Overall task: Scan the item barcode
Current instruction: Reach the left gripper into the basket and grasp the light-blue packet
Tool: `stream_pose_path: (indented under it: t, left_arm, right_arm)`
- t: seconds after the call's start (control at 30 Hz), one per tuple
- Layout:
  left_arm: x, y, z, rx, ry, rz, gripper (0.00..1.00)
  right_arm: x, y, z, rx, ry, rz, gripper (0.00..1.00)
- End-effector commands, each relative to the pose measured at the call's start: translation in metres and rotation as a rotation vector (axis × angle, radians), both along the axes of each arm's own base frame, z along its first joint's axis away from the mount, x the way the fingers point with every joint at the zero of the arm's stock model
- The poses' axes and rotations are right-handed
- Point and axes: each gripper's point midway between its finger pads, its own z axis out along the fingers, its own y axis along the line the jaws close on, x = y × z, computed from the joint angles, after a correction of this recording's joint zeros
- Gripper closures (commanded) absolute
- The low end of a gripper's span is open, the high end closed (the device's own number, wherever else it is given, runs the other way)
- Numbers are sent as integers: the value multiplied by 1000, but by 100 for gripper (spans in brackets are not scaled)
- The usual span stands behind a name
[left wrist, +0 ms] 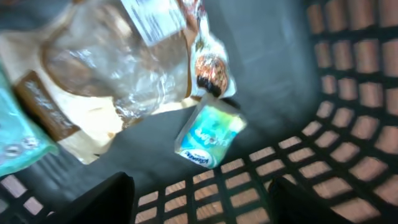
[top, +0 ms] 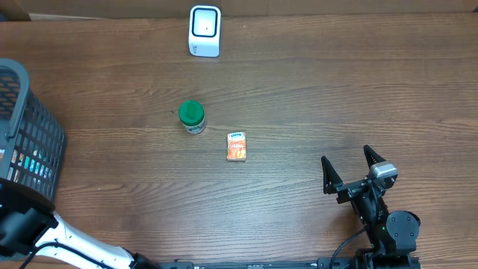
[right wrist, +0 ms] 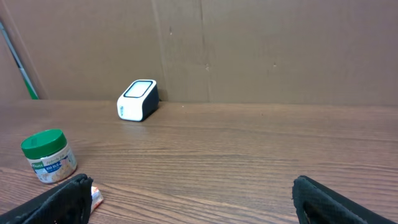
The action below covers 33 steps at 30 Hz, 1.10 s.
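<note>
My left gripper point(left wrist: 202, 208) hangs above the black mesh basket point(left wrist: 348, 93), open, with only the basket wall between its fingers point(left wrist: 106, 199). Just beyond them lies a small pale blue-green packet point(left wrist: 208, 134), untouched. Behind it sit a clear plastic bag with a white label point(left wrist: 118, 62) and a teal package point(left wrist: 15, 134). The white barcode scanner point(top: 205, 31) stands at the table's far edge. My right gripper point(top: 351, 170) rests open and empty near the front right. In its own view the right gripper point(right wrist: 196, 208) faces the scanner point(right wrist: 138, 99).
A green-lidded jar point(top: 192, 116) and a small orange packet point(top: 237, 146) lie mid-table. The jar point(right wrist: 48, 155) also shows in the right wrist view. The basket point(top: 22, 127) fills the left edge, and a cardboard wall point(right wrist: 249, 43) backs the table.
</note>
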Motion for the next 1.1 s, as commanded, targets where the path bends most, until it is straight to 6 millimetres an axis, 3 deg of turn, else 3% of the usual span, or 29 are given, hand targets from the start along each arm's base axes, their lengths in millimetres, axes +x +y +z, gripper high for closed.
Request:
stream_pose_path:
  t: [0.0,0.27,0.53,0.63,0.73,0.83,0.93,0.97,1.07]
  left_arm:
    - [-1,-9,-33,-57,24,-56,32]
    - [-7,-23,-100,-107,63,-89,40]
    - [-13,-31,-136,-119,72,-93,40]
    - [-15,-33,-141,-121,73,-92,60]
    - [-15,-33,-141,-122,73,-91,96]
    - [-15,-33,-139,-124,74,-88,96]
    - [-8,-32,-123,-125,44,-85,96]
    - [-3,-31,-115,-128,19,-87,96]
    - [23,-29,-64,-112,-127,-101,96]
  right_arm:
    - [0,0,-2,1,-2,-1,0]
    - [0,0,-2,0,-2,-1,0]
    - [0,0,-2,1,-2,-1,0]
    - [0,0,-2,1,-2,-1,0]
    - [0,0,-2,1,-1,-1,0]
    - [0,0,-2,1,-2,-1,0]
    - [0,0,-2,1,-2,-1,0]
    - [0,0,-2,1,-2,-1,0]
    - [0,0,-2,1,-2,-1,0]
